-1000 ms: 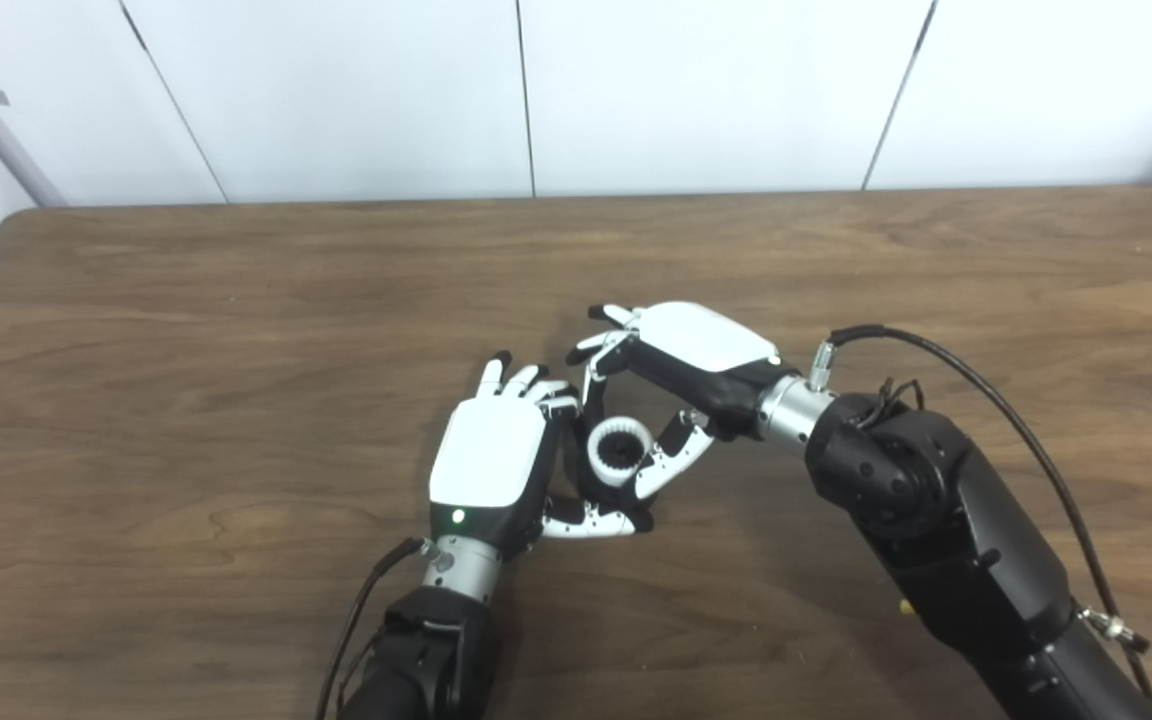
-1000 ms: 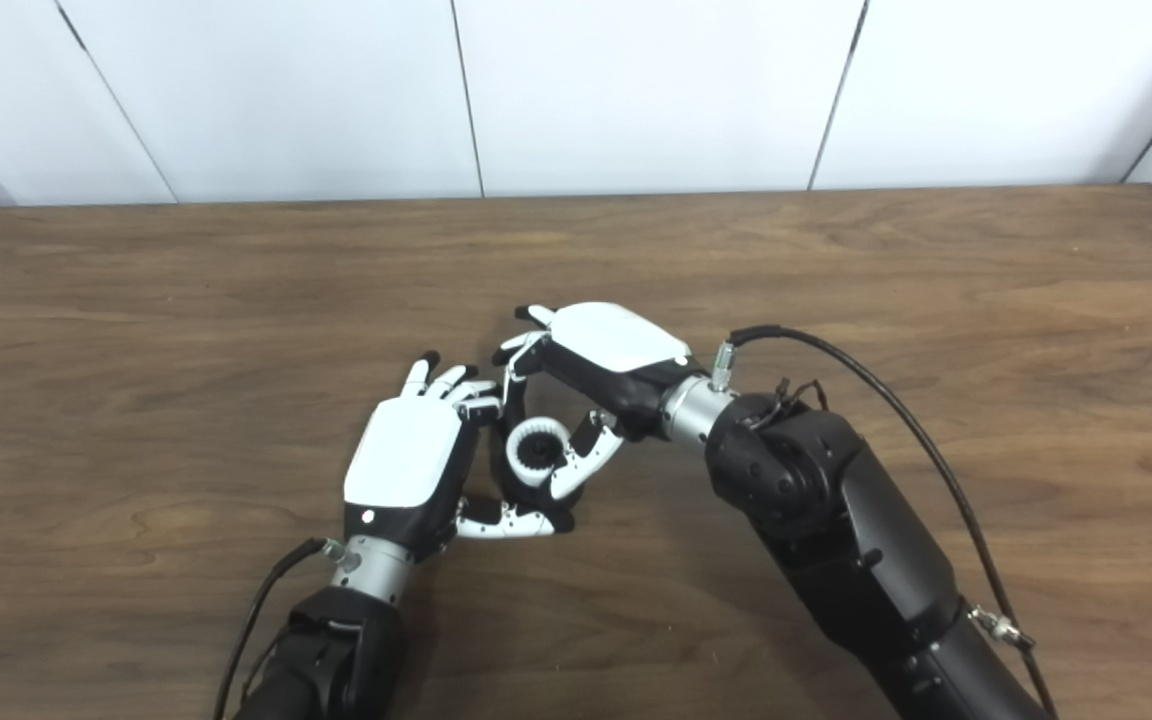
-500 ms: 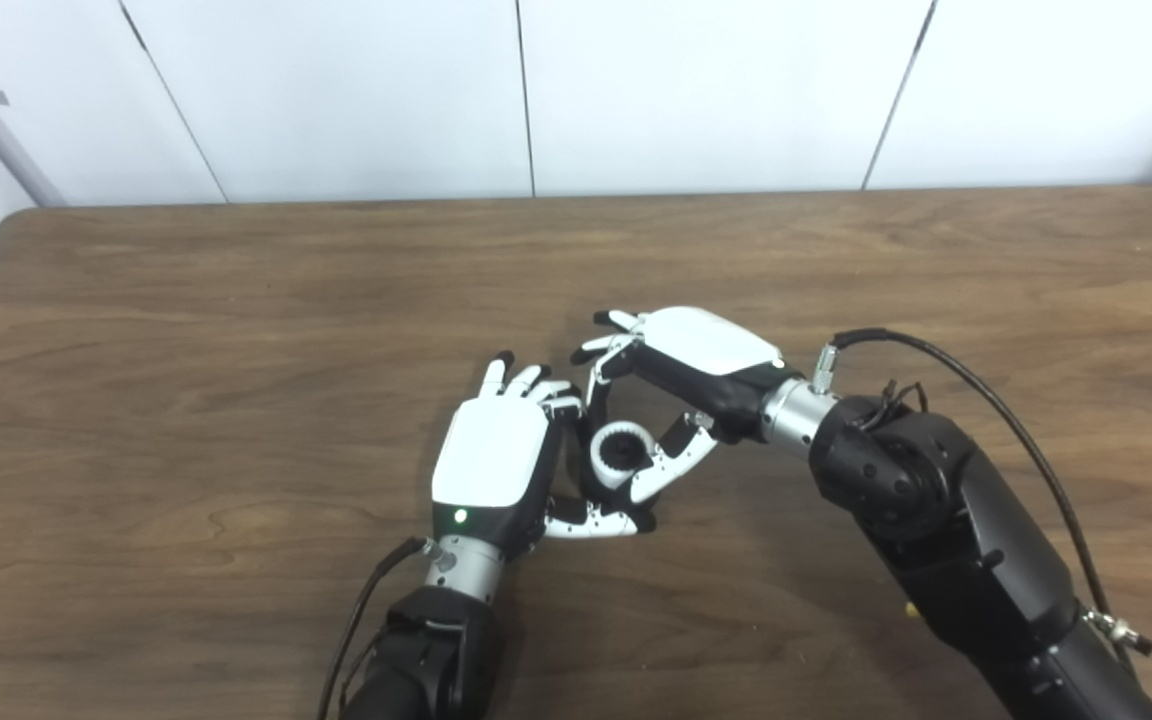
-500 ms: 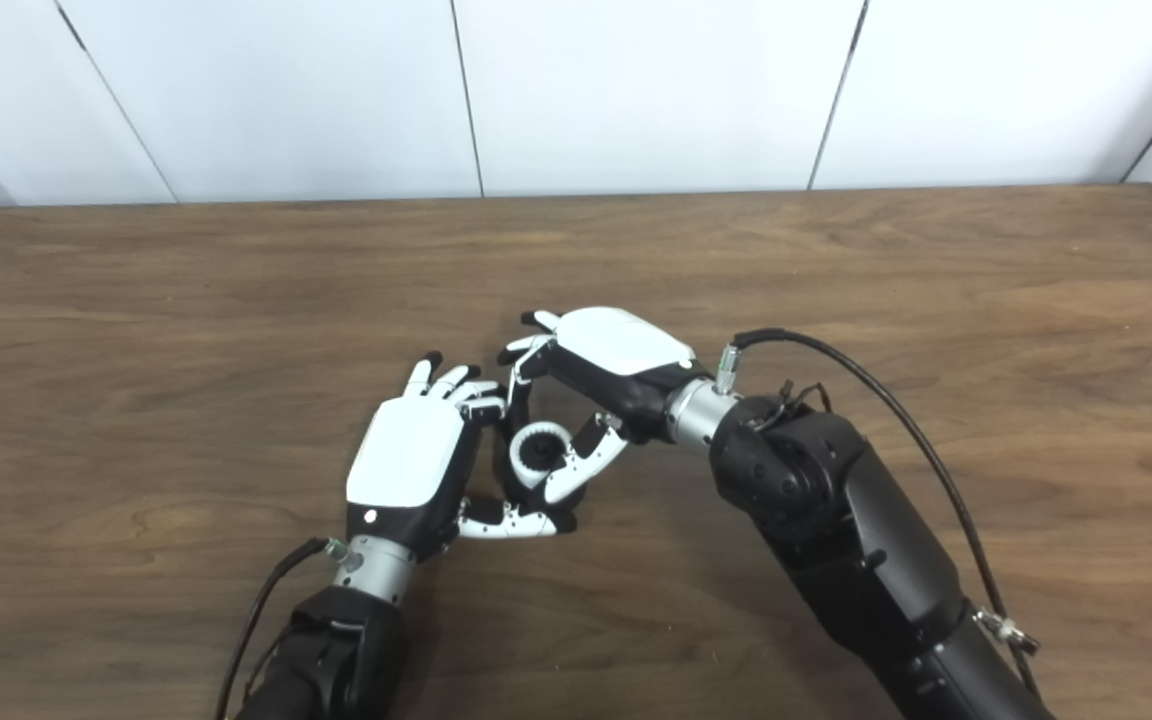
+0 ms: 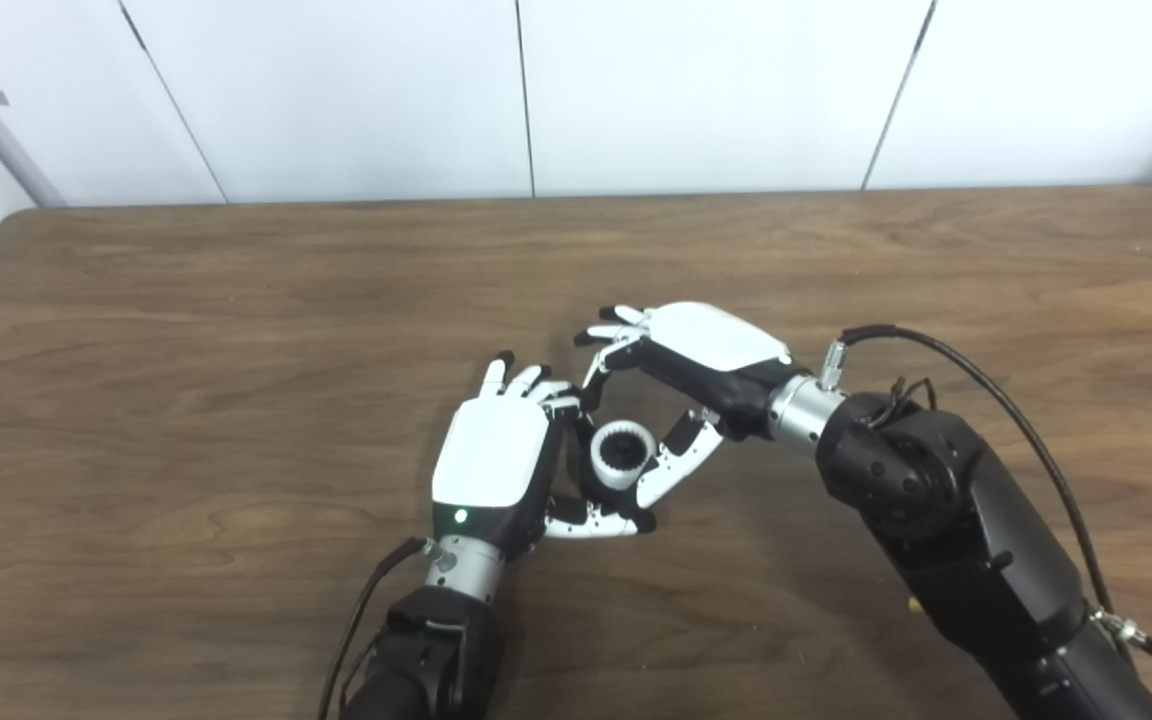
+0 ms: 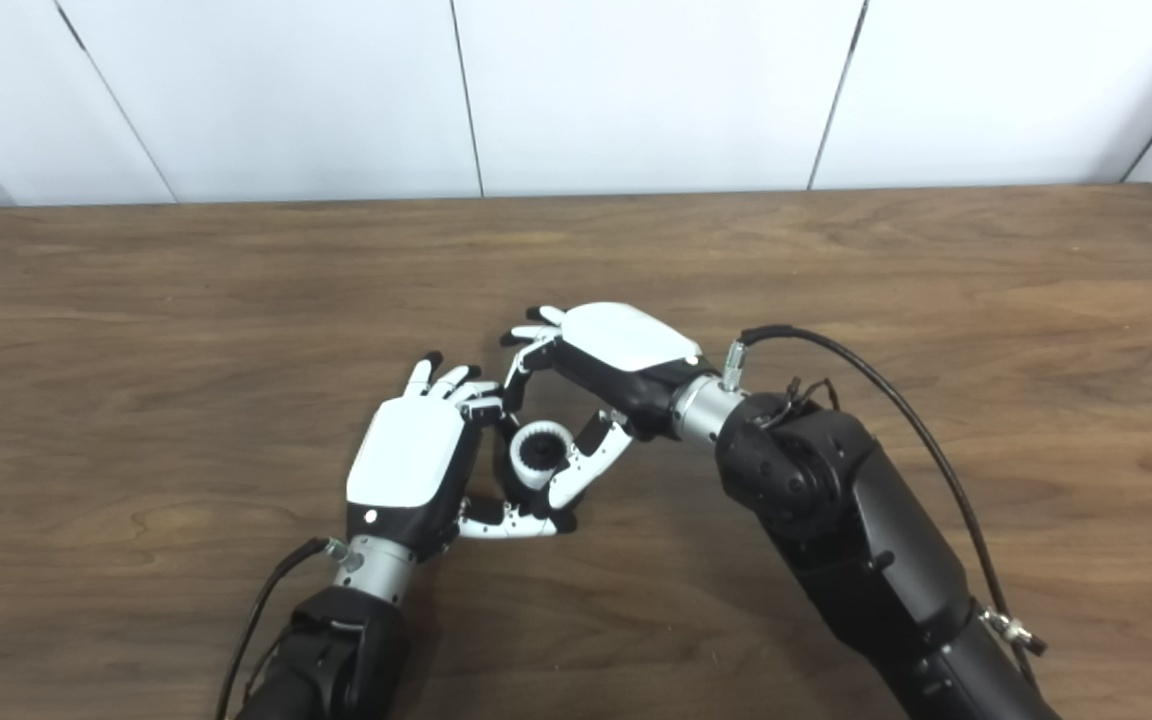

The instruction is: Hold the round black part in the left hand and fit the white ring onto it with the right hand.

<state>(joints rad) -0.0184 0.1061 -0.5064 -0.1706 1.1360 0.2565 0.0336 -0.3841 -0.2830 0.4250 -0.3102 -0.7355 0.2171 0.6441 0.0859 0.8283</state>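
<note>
Fingers [image 5: 526, 381] of the left hand [image 5: 492, 455] curl around the round black part [image 5: 588, 482], its thumb [image 5: 591, 522] lying below it, so the hand grasps it near the middle of the wooden table [image 5: 186, 330]. White ring [image 5: 622, 454], toothed inside around a dark bore, sits on that part. Right hand [image 5: 681, 385] arches over the ring, thumb touching its right side; whether it actually pinches the ring cannot be told. No writing is readable.

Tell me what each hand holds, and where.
Left hand cups the round black part, mostly hidden. Right hand has its thumb beside the white ring; whether it actually pinches the ring cannot be told.
</note>
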